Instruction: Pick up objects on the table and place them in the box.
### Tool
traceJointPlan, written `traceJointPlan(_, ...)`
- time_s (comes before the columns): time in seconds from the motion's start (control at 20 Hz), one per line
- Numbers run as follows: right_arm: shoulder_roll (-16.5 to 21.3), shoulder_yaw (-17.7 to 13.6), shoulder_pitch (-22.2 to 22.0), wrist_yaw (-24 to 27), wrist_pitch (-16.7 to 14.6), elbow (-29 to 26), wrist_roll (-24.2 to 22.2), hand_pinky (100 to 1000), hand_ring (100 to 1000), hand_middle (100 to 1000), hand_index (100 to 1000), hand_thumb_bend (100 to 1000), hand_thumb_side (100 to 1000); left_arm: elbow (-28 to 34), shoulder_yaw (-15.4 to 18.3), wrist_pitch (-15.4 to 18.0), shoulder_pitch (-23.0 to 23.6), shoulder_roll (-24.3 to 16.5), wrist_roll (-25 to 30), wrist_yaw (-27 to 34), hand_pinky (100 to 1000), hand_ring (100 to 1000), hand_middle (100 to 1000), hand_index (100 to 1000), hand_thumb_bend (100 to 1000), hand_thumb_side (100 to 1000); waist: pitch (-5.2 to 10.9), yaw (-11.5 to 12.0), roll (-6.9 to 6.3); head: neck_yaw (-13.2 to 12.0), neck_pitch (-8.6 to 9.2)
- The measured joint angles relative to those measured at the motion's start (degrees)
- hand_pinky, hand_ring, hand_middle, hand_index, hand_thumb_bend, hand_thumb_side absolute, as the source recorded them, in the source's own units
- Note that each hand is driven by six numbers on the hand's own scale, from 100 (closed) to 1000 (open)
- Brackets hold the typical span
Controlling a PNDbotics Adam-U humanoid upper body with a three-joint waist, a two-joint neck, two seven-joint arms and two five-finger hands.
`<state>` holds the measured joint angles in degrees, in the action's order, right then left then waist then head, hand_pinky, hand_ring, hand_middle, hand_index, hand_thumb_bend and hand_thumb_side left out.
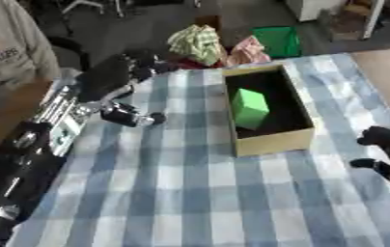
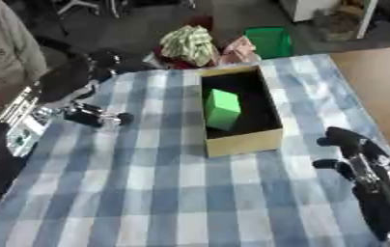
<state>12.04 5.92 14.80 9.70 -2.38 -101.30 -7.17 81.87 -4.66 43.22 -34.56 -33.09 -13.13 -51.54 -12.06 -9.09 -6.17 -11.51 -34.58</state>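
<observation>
Green block (image 1: 250,108) is already sitting tilted inside the cardboard box (image 1: 274,143), near its left wall, so that piece looks done. We can't spot any other loose object on the blue-and-white checked cloth (image 1: 190,193) covering the desk — anything left must be out of view or hidden by the arms.

Our left hand (image 1: 133,116) hangs over the cloth left of the box, well apart from the block. It's a dark blur with something rounded at its tip, so we can't tell if the fingers are curled or slack, or whether it carries anything. Our right hand (image 2: 348,144) hovers near the right edge, relaxed and empty, fingers loosely spread.

What worries us: the left arm is off to the left of the box, so a sideways sweep could shove the box or bunch up the cloth under it. Same on the right — that hand hovers just beside the box's near corner, and a careless lift might clip it.
</observation>
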Motion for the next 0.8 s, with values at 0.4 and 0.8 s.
traceJointPlan(0.4,0.26,-0.34,-0.3,-0.03,-0.2,-0.01,0.35,648,1000,678,824,100,647,11.7,3.37,-7.31,12.29,1.81,5.94,7.74,862,865,889,949,276,108,0.09,1.52,0.46,0.29,-0.08)
traceJointPlan(0.8,0.26,-0.62,-1.22,-0.04,-0.16,0.0,0.66,648,1000,678,824,100,653,19.3,6.03,-13.14,23.89,7.16,13.27,15.19,865,860,882,947,100,277,0.75,2.18,0.85,-0.29,-2.44)
